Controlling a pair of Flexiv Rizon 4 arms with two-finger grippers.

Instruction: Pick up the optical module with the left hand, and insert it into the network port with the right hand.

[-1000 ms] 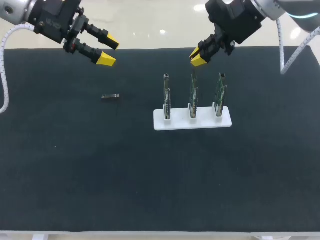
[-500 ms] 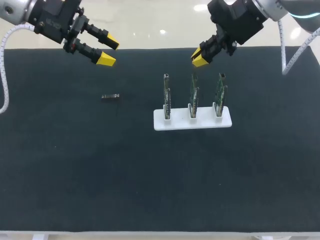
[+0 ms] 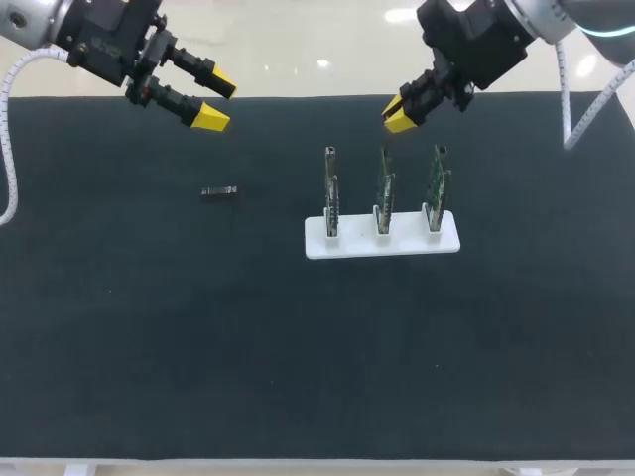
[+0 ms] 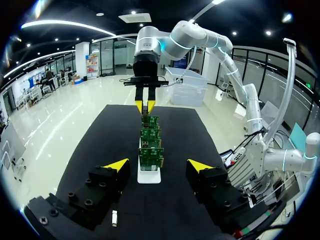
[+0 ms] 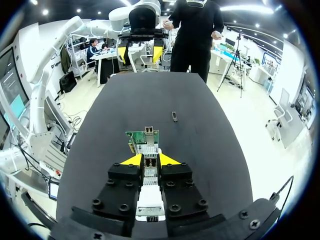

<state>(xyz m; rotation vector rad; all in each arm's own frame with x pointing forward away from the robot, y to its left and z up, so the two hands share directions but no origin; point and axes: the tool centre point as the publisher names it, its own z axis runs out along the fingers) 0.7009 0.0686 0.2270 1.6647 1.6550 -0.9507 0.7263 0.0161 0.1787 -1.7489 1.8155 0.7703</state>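
Note:
The optical module [image 3: 219, 192], a small dark metal bar, lies flat on the black mat left of the boards; it also shows under my left gripper [image 4: 114, 218] and beyond the boards [image 5: 174, 116]. Three upright green boards stand in a white holder [image 3: 407, 244], each topped by a metal port [image 5: 148, 131]. My left gripper [image 3: 216, 102] hangs wide open above and behind the module, empty. My right gripper [image 3: 400, 114] hovers above the middle board [image 3: 384, 183], its fingers only a narrow slit apart with nothing held; the boards show through the gap [image 5: 150, 159].
The black mat [image 3: 298, 347] runs wide in front of the holder. White cables hang from both arms near the mat's left [image 3: 10, 149] and right [image 3: 571, 109] edges. The boards stand in one line between the two grippers.
My right gripper has drifted slightly to the right. The left arm and the module have not moved.

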